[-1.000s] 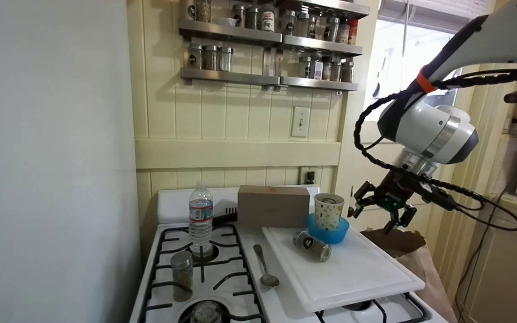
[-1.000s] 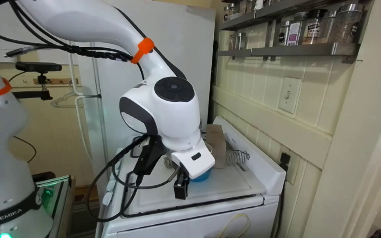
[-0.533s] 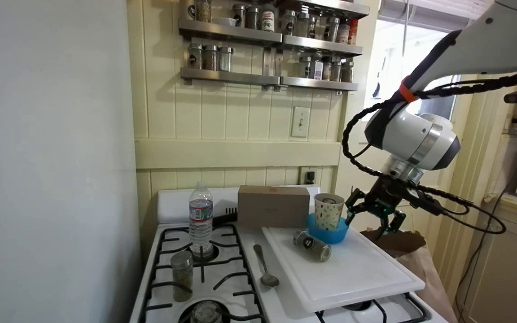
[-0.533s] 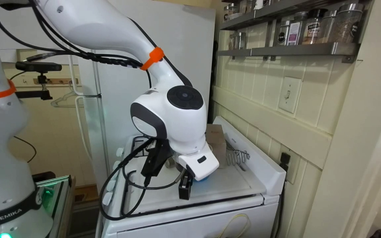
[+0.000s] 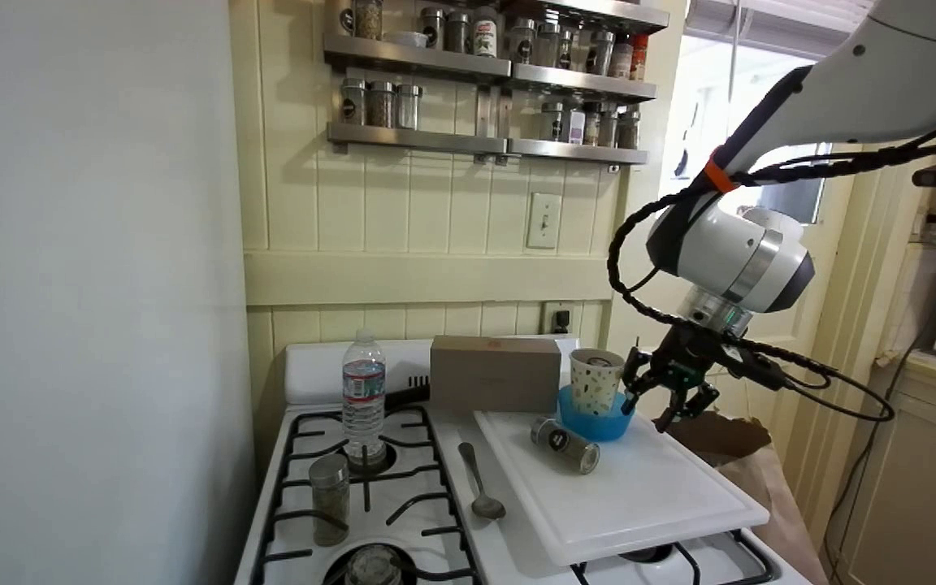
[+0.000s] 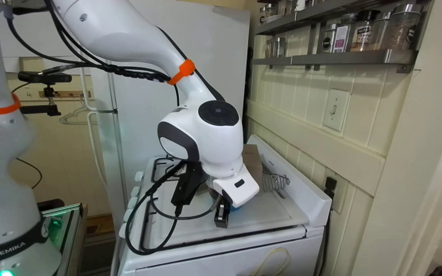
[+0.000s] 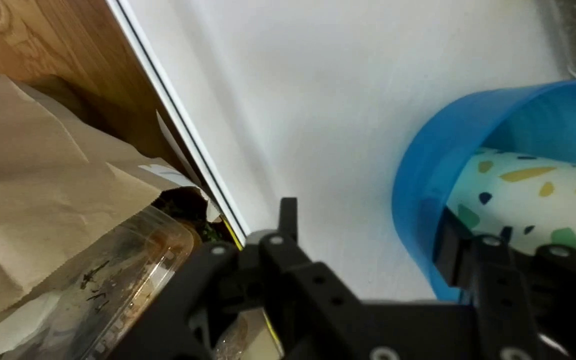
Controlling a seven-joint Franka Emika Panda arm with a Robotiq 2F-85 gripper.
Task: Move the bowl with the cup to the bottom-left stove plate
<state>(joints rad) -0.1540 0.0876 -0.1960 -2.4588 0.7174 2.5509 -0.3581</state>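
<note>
- gripper (image 7: 368, 233) is spread wide, nothing clamped: bowl (image 7: 423, 160) is right at one finger (image 7: 452, 250), which looks tucked inside the rim, while the opposite finger (image 7: 288, 217) hangs outside over the white board (image 7: 338, 100)
- cup (image 7: 528, 192) stands in the bowl just past that inner finger, so pushing deeper could shove it and tip it
- can't tell how deep the finger reaches, but a shallow hold probably lets the rim slip
- nudging the bowl away from the gripper might bump the jar (image 5: 564, 445) lying past it

The arm (image 6: 221, 147) slants downward, its fingers (image 7: 288, 218) spread wide.
</note>
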